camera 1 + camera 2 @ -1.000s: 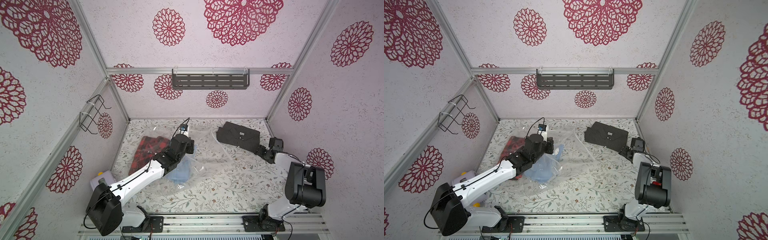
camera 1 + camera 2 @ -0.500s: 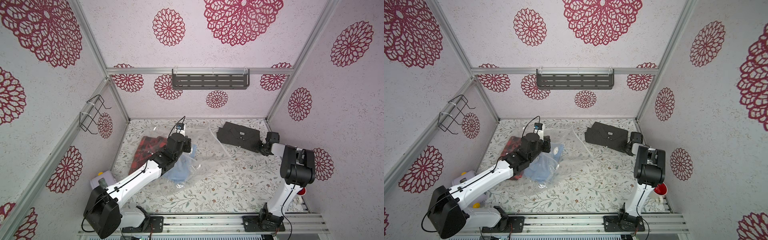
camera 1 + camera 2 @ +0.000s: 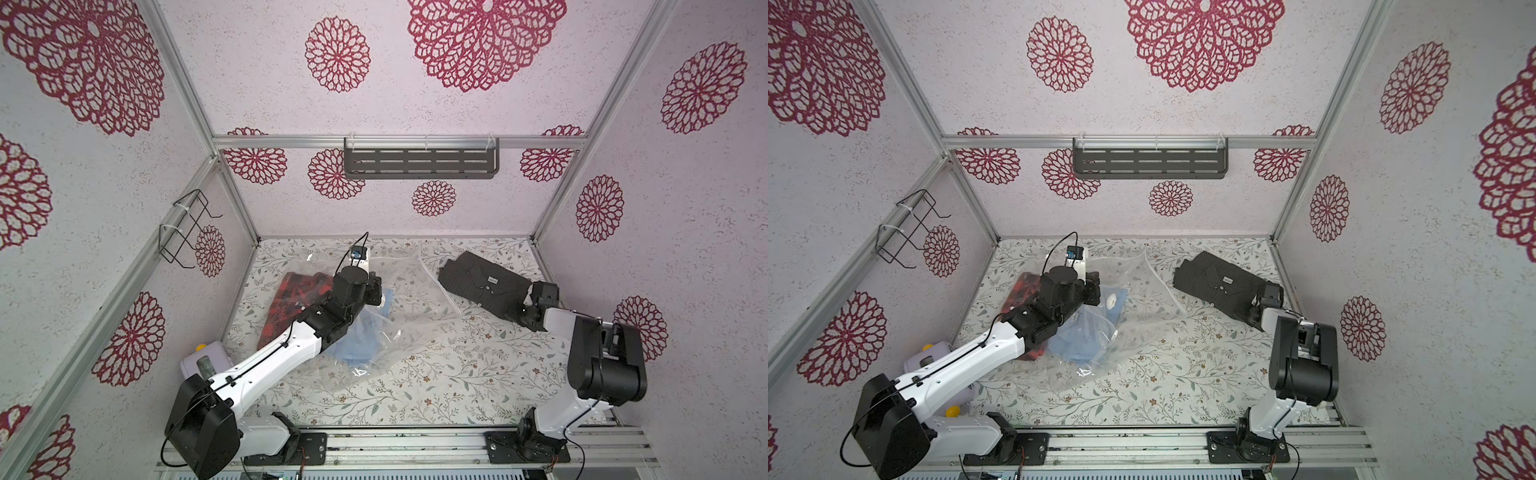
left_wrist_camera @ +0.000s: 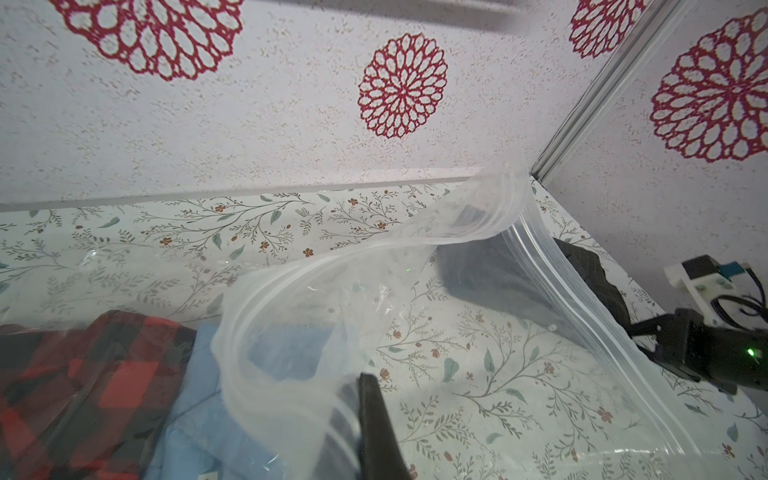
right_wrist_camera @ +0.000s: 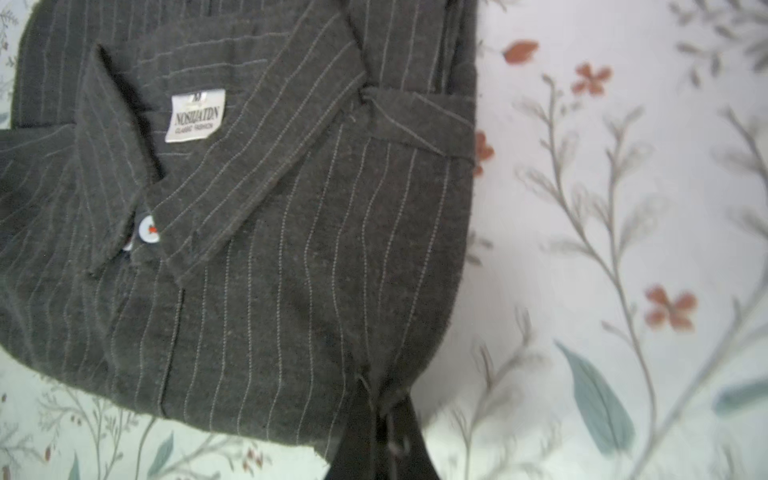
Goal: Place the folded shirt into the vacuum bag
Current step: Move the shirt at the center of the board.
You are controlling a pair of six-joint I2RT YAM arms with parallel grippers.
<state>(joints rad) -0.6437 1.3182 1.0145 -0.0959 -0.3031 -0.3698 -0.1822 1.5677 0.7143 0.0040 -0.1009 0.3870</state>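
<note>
**Step in hand:** grasp of folded shirt, before transfer.
- Right gripper (image 5: 384, 419) pinched shut on edge of folded grey pinstripe shirt (image 3: 482, 284).
- Shirt lies on floral table (image 3: 436, 386), outside vacuum bag (image 3: 415, 299), just beside its zip edge.
- Left gripper (image 4: 358, 401) clamped on bag's upper lip, mouth held raised (red plaid shirt (image 3: 299, 299) and blue shirt (image 3: 357, 345) show through plastic, apparently inside).

**Next move, as judged:** lift shirt, carry it sideways into raised mouth, clear zip edge, avoid unfolding.

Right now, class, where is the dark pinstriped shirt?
In both top views the dark pinstriped shirt lies far right on the table, outside the vacuum bag beside its zip edge, one corner pinched by the right gripper.
</note>
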